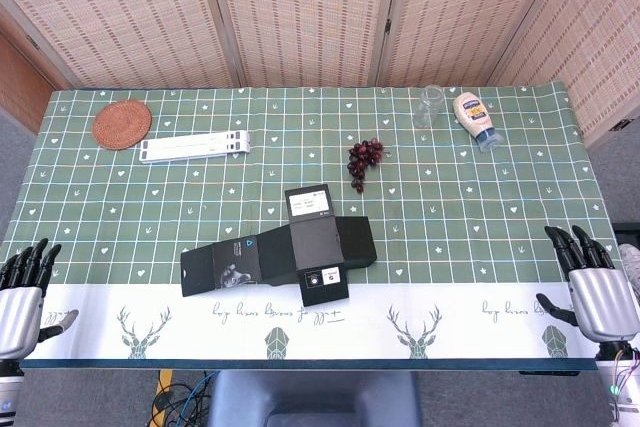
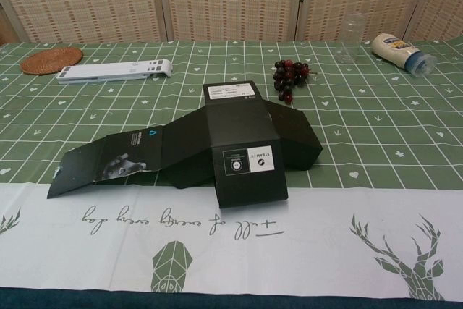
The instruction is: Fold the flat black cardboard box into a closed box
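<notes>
The black cardboard box (image 1: 285, 252) lies unfolded near the table's front middle, a cross of panels with white labels; in the chest view the box (image 2: 217, 146) shows its centre panel slightly raised and a long flap stretching left. My left hand (image 1: 22, 287) hangs at the table's left front corner, fingers apart, holding nothing. My right hand (image 1: 595, 282) hangs at the right front corner, fingers apart and empty. Both hands are far from the box and out of the chest view.
A bunch of dark grapes (image 1: 364, 160) lies just behind the box. Further back are a white flat device (image 1: 195, 145), a woven coaster (image 1: 122, 124), a clear glass (image 1: 430, 106) and a mayonnaise bottle (image 1: 475, 119) on its side.
</notes>
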`<state>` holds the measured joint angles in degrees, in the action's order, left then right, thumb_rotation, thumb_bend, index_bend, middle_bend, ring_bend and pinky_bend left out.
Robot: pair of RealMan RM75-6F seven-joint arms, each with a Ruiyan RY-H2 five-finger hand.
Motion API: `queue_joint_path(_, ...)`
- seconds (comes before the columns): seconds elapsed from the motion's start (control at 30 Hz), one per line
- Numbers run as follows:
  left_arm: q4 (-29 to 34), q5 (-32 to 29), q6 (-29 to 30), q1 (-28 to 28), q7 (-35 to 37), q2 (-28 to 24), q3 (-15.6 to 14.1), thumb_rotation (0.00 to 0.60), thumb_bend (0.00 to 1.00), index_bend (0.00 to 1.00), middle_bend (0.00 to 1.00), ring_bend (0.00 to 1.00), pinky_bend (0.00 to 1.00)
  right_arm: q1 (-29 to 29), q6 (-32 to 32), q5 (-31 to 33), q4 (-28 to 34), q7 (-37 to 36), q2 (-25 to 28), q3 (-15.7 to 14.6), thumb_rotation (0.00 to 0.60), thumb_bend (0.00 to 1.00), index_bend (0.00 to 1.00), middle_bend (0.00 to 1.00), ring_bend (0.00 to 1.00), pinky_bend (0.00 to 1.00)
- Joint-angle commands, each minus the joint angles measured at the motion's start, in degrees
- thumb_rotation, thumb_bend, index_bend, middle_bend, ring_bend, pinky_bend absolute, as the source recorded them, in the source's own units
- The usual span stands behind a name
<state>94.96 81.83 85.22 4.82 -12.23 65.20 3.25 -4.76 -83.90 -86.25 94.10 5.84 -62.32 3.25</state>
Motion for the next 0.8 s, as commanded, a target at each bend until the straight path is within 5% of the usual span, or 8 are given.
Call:
queue_joint_path(0.03, -0.66, 0.6, 0.63, -0.05, 0.25, 0.5, 0.1, 0.6, 0.14, 0.0, 0.0, 0.0, 0.08, -0.08, -0.19, -0.39, -0.09, -0.24, -0.06, 0.0, 0.6, 0.2, 0.0, 0.1, 0.06, 0.12)
queue_joint_path(0.6, -1.03, 1.87, 2.0, -0.53, 1.42, 0.82, 0.0, 0.6, 0.14, 0.0, 0.0, 0.0, 0.08, -3.17, 1.31, -4.8, 0.99, 0.25, 1.41, 0.34, 0.6, 0.2, 0.0, 0.12, 0.06, 0.12)
queue_joint_path(0.8, -1.14, 1.91, 2.16, -0.76, 1.7, 0.9, -0.09, 0.6, 0.14, 0.0, 0.0, 0.0, 0.08, -10.28, 9.22, -8.1, 2.8, 2.74, 1.47, 1.41, 0.6, 0.2, 0.0, 0.12, 0.06, 0.12)
